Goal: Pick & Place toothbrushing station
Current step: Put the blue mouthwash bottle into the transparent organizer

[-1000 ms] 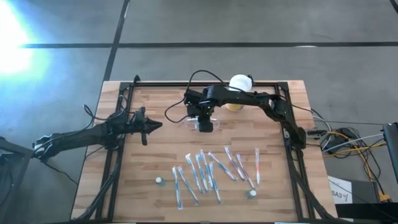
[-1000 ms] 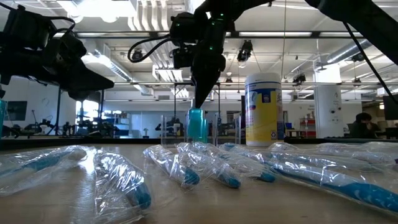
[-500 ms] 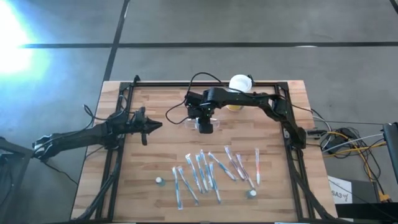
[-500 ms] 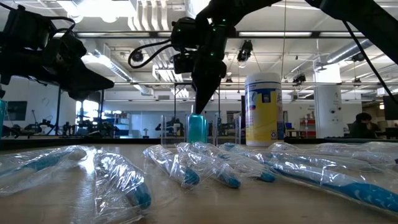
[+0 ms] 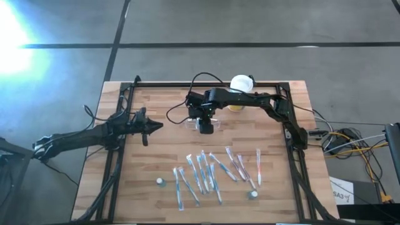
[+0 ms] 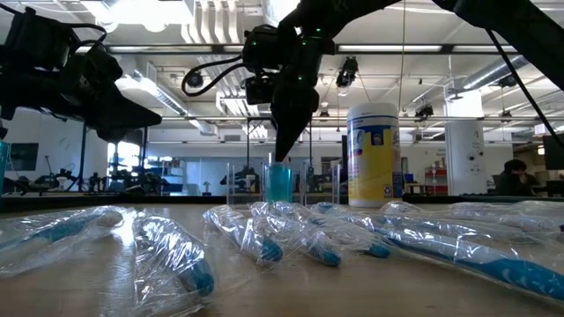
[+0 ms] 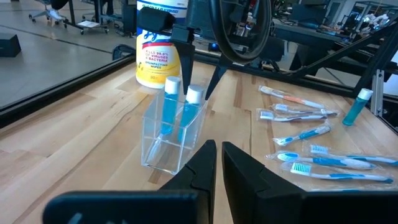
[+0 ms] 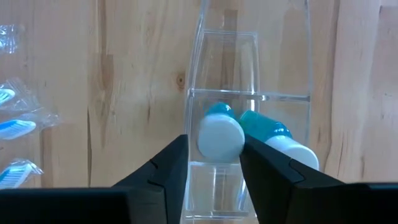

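The toothbrushing station point(image 5: 192, 124) is a clear plastic holder standing on the table's far middle. Two blue tubes with white caps point(image 7: 168, 106) point(image 7: 186, 112) stand upright in it. My right gripper point(image 8: 213, 146) points down over the holder point(image 8: 249, 68), open. Its fingers stand on either side of one tube's white cap point(image 8: 221, 135), and I see no contact. My left gripper point(image 7: 217, 149) hangs shut over the table's left part point(image 5: 147, 128), clear of everything and pointing toward the holder.
A white canister with a yellow-blue label point(image 5: 240, 87) stands just behind the holder, to its right. Several wrapped toothbrushes point(image 5: 212, 169) lie spread over the near half of the table. Two small tubes point(image 5: 160, 181) point(image 5: 252, 194) stand among them.
My right gripper has come down a little over the holder. The blue tube beneath it has sunk deeper into the holder and now stands inside it.
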You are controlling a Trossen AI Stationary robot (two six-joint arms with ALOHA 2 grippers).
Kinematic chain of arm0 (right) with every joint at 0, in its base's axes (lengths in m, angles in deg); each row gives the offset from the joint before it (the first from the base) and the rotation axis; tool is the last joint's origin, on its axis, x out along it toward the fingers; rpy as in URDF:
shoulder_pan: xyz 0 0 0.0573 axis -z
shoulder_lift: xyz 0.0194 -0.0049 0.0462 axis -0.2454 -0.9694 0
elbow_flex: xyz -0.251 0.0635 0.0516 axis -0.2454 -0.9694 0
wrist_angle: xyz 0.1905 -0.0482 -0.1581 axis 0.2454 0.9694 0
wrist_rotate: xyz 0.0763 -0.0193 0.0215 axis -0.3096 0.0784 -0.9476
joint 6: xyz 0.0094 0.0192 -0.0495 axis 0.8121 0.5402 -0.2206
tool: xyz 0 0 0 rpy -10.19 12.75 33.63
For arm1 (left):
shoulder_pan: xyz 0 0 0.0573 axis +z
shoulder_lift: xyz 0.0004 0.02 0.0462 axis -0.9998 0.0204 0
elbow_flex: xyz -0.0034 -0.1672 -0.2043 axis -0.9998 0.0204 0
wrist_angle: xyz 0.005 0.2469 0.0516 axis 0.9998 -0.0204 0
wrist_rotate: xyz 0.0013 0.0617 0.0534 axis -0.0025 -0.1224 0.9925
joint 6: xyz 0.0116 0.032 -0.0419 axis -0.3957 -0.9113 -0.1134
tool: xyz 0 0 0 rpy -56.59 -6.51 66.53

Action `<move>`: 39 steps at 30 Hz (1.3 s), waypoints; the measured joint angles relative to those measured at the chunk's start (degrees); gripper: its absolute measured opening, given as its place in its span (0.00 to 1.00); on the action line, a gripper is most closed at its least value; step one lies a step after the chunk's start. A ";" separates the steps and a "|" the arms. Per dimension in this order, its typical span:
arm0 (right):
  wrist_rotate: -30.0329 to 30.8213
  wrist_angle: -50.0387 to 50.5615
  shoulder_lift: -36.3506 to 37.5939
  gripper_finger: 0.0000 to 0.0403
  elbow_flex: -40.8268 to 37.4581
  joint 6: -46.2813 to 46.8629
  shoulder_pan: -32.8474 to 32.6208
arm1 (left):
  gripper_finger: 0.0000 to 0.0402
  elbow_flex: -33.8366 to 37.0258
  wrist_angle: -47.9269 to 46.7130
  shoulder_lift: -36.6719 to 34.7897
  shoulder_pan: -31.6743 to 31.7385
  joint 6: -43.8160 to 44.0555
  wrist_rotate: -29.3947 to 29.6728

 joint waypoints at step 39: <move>-11.90 -16.49 37.43 0.16 -3.67 6.18 -3.81 | 0.08 0.00 -2.49 0.01 0.00 0.02 0.00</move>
